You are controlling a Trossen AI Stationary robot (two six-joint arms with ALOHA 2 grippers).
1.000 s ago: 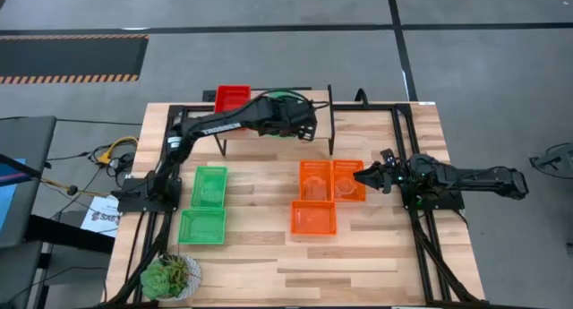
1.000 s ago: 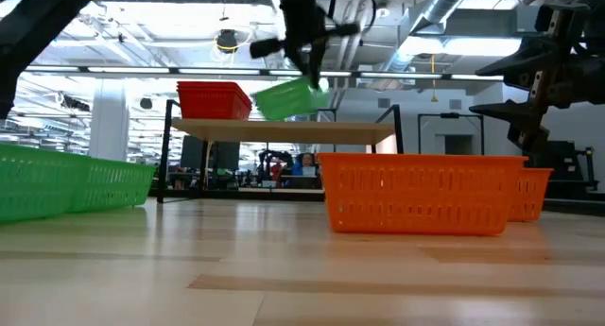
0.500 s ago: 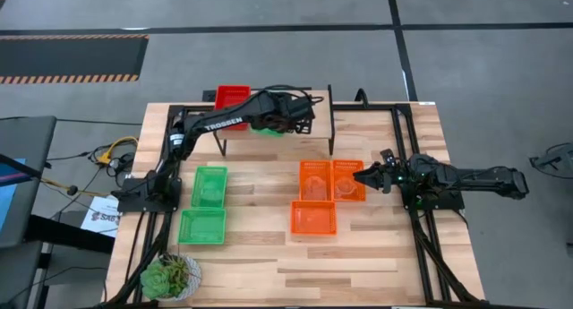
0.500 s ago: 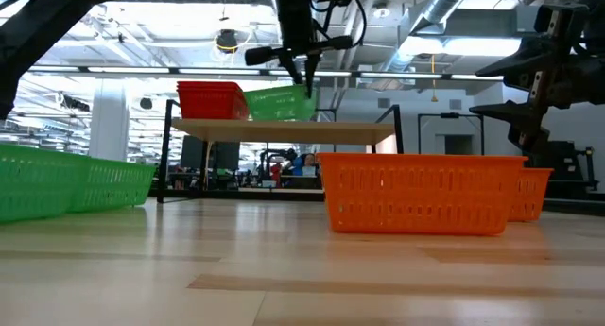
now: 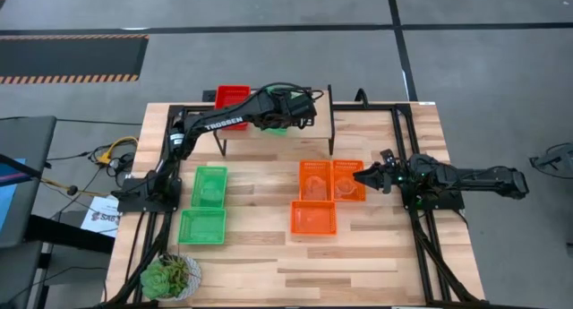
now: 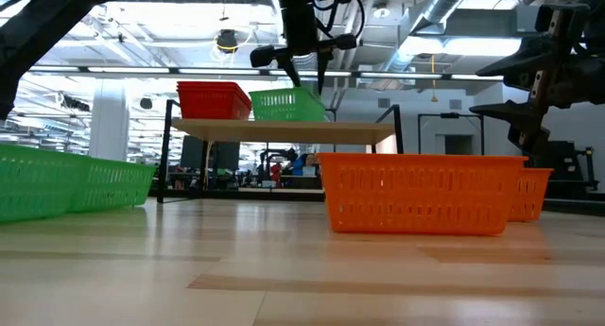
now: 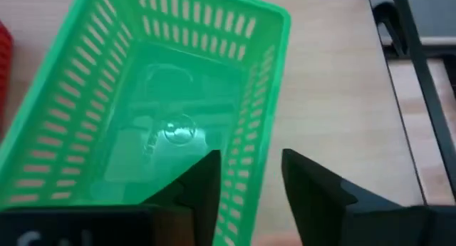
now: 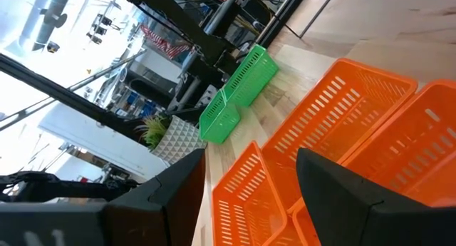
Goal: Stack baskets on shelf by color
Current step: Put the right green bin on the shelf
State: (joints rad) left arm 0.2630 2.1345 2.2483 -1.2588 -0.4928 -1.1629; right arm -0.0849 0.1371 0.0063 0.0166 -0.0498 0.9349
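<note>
High view: the left end effector (image 5: pixel 288 115) reaches over the shelf (image 5: pixel 318 121) in the upper middle of the frame, above a green basket (image 5: pixel 276 126) that shows only as a sliver beside the red basket (image 5: pixel 232 97) at the shelf's left end. On the worktop (image 5: pixel 358 255) two more green baskets (image 5: pixel 208 204) lie at left centre and three orange baskets (image 5: pixel 325 196) at centre right. The right end effector (image 5: pixel 365 177) hovers at the right edge of the orange group, fingers spread and holding nothing. A potted plant (image 5: pixel 170 276) sits at lower left.

Low view: the green basket (image 6: pixel 286 104) stands level on the shelf (image 6: pixel 284 129), just beside the red basket (image 6: pixel 214 100). The left end effector (image 6: pixel 304 69) hangs over its right end.

Left wrist view: the two dark fingers (image 7: pixel 203 185) straddle the basket's side wall (image 7: pixel 249 153), spread apart with gaps either side, so the wall is released.

Right wrist view: the fingers (image 8: pixel 342 185) stand wide over the orange baskets (image 8: pixel 313 157).
</note>
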